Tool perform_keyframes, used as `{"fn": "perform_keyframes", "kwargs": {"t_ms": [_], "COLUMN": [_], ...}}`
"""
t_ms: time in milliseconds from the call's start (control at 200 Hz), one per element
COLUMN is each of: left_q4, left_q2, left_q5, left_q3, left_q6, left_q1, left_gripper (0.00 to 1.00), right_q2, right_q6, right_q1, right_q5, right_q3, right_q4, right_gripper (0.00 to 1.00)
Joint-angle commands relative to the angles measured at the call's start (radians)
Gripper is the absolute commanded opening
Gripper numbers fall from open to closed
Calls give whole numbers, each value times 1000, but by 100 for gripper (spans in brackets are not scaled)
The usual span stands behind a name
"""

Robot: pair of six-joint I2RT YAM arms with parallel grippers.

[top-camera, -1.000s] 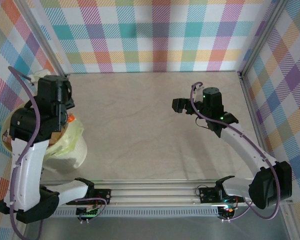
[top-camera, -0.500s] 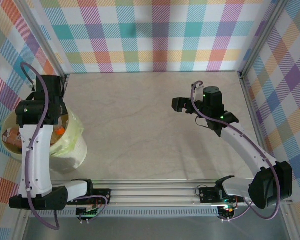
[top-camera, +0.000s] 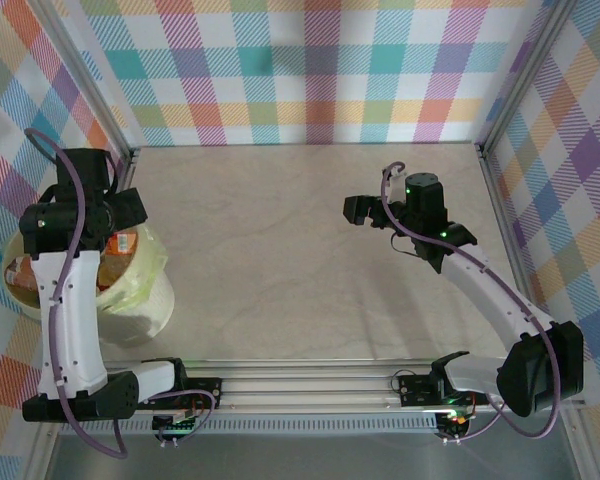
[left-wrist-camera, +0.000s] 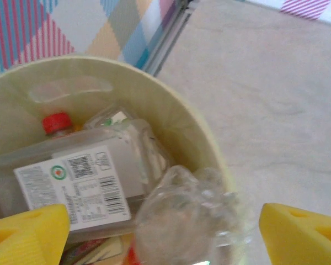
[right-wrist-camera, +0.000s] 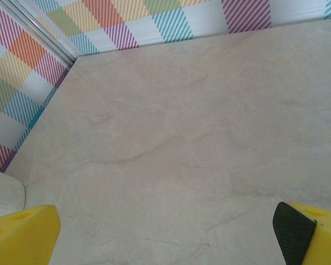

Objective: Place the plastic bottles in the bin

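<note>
- Left gripper [left-wrist-camera: 165, 234], jaws wide over the bin [left-wrist-camera: 176, 110]: clear bottle [left-wrist-camera: 182, 212] tops the pile (may roll out).
- Right gripper [right-wrist-camera: 165, 232], jaws wide, holds nothing.

My left gripper [left-wrist-camera: 165, 234] was cropped by the bottom edge, its fingers [left-wrist-camera: 27, 234] showing as yellow corners. The clear bottle [left-wrist-camera: 187, 215] between them was blurred and cut off below. From above, my left arm [top-camera: 65, 290] covered part of the bin [top-camera: 150, 295], and the bottles [top-camera: 126, 243] inside were too small to tell apart. My right gripper [right-wrist-camera: 165, 237] was cropped the same way.
</note>
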Motion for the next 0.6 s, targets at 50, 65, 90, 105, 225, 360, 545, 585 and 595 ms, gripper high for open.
{"fn": "perform_keyframes", "kwargs": {"t_ms": [50, 65, 90, 105, 225, 360, 545, 585, 595], "left_q4": [78, 89, 106, 119, 222, 381, 379, 352, 345], "left_q2": [-40, -45, -55, -60, -94, -118, -100, -87, -84], "left_q5": [289, 304, 332, 347, 529, 718, 552, 493, 480], "left_q3": [1, -3, -7, -9, -37, -103, -140, -140, -142], "left_q6": [-57, -61, -69, -71, -115, -176, -184, -189, -190], "left_q1": [17, 17, 17, 18, 16, -3, -13, -12, -13], "left_gripper": [87, 88, 88, 89, 91, 94, 99, 99, 99], "right_q2": [-13, -15, -18, -21, -44, -82, -97, -97, -97], "right_q6": [-8, -8, -9, -11, -10, -1, -12, -12, -12], "right_q1": [-3, -5, -4, -3, -5, -6, -12, -11, -12], "right_q5": [20, 24, 30, 33, 66, 114, 137, 140, 139], "right_q3": [15, 14, 12, 12, -4, -43, -54, -54, -54], "right_q4": [-11, -11, -11, -10, -2, 15, 6, 5, 4], "right_gripper": [100, 100, 100, 100, 100, 100, 100, 100, 100]}}
